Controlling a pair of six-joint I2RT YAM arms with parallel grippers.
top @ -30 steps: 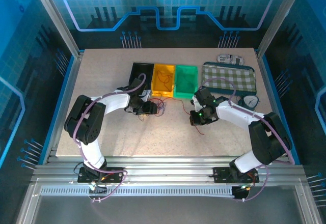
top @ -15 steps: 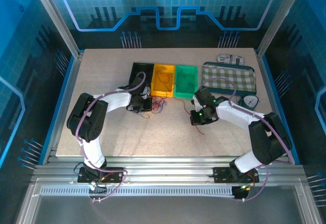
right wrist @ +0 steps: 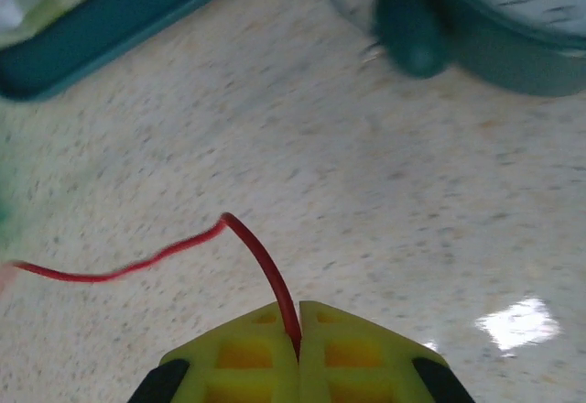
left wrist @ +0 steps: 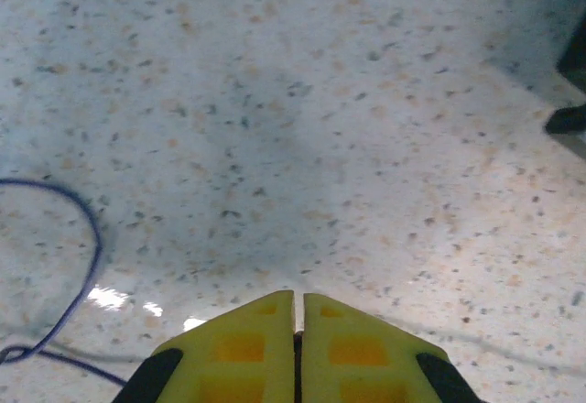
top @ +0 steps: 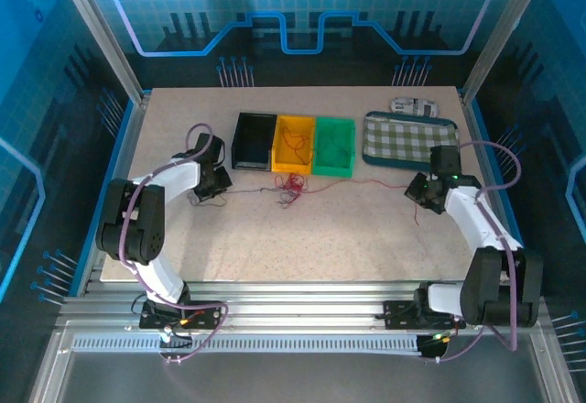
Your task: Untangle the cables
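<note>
Bench (top: 320, 238): pale, speckled surface. Toward the far edge a black bin (top: 252, 141), yellow bin (top: 294, 144) and green bin (top: 334, 146) stand side by side. To their right lies a teal tray (top: 409, 137) lined with checked cloth. Cables (top: 291, 186), red and dark, lie loosely bunched before the yellow bin. A red cable (right wrist: 165, 255) trails from the bunch to the right gripper near the tray.

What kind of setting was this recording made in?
Likely a robot lab cell, not a home: left arm and right arm bolted to an aluminium rail, a speckled table fenced by blue panels, three bins in a row.
</note>
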